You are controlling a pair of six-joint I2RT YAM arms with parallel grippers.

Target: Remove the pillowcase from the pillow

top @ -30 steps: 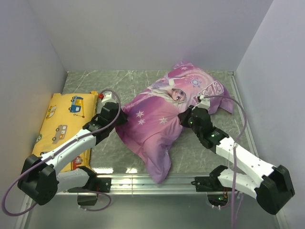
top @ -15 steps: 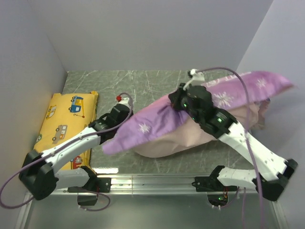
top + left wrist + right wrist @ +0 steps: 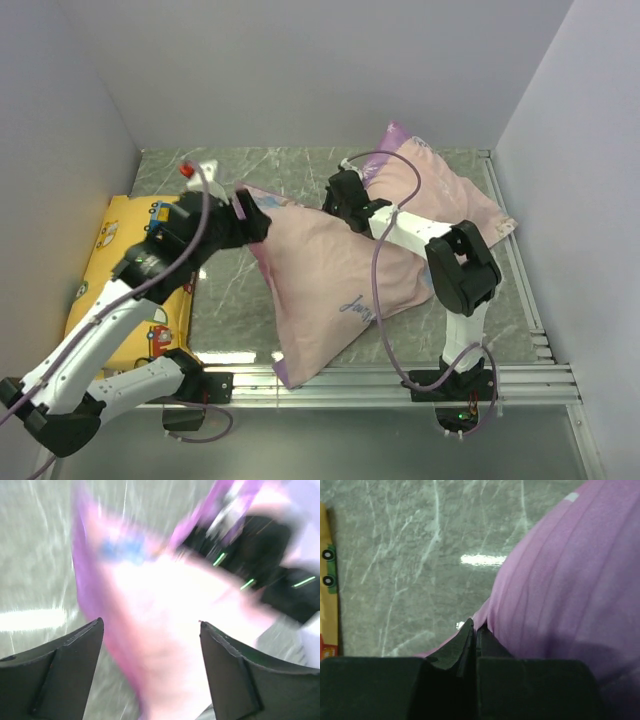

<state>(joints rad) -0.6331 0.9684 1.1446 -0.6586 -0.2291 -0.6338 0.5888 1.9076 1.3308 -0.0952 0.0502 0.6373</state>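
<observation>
The pillowcase (image 3: 340,270) lies across the middle of the table with its paler pink side up, a purple edge showing at its near corner. It looks limp and flat; there is no pillow in it. My right gripper (image 3: 338,200) reaches over the far edge of the pillowcase (image 3: 570,590) and is shut on a fold of the purple cloth at its tips (image 3: 475,625). My left gripper (image 3: 255,215) hovers at the pillowcase's left corner. In the blurred left wrist view it (image 3: 150,622) stands open, the pink-and-white fabric (image 3: 165,630) beyond the gap and nothing gripped.
A yellow cushion (image 3: 120,260) printed with vehicles lies along the left wall, its edge (image 3: 327,580) also in the right wrist view. White walls close in the left, far and right sides. A metal rail (image 3: 350,380) runs along the near edge.
The right gripper lifted the pillowcase, swung it left and set it down, paler side now up. The left gripper opened, let go of the fabric and drew up and back.
</observation>
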